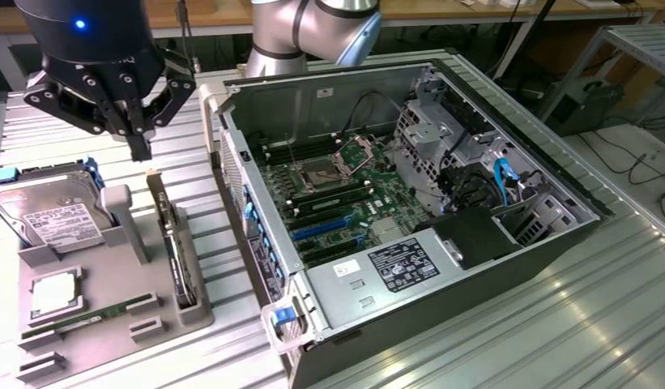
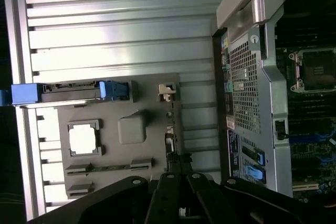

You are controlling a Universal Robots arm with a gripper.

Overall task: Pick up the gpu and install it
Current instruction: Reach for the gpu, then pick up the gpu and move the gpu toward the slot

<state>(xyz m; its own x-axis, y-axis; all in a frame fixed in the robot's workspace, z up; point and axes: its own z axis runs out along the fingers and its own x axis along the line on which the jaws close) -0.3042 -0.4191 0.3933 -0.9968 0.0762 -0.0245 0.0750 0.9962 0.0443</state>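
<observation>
The gripper (image 1: 141, 152) hangs in the upper left of the exterior view, above the far end of the grey tray (image 1: 116, 312). Its fingers (image 1: 138, 138) are closed together and hold nothing.

The gpu (image 1: 173, 239) stands on its edge in a slot along the tray side nearest the computer case (image 1: 419, 203), at the left of the frame. The fingertips are above its far end and do not touch it. In the wrist view the gripper (image 2: 179, 163) sits just over the card's thin edge (image 2: 169, 137).

The tray also carries a hard drive (image 1: 46, 215), a processor chip (image 1: 53, 293) and a green memory stick (image 1: 89, 318). The open case lies on the ribbed metal tabletop (image 1: 473, 340), at the centre of the frame.
</observation>
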